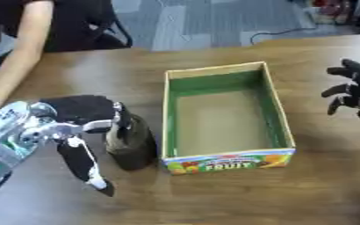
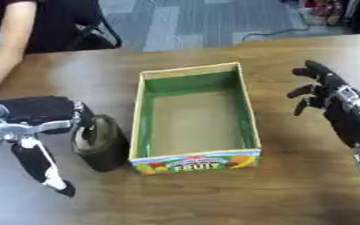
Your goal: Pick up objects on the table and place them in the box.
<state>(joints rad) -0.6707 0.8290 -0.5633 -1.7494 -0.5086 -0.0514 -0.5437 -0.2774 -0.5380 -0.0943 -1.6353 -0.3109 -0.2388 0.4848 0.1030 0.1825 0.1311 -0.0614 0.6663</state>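
A dark brown bottle-like container stands on the wooden table, against the left wall of the box. My left hand comes in from the left with fingers curled against the container's top, while the thumb slants down and to the right beside it. The open cardboard box has green inner walls and a "FRUIT" label on its front, and nothing lies inside it. My right hand hovers to the right of the box, apart from it, with fingers spread and holding nothing.
The table's far edge runs behind the box, with grey floor beyond it. Bare wood lies in front of the box.
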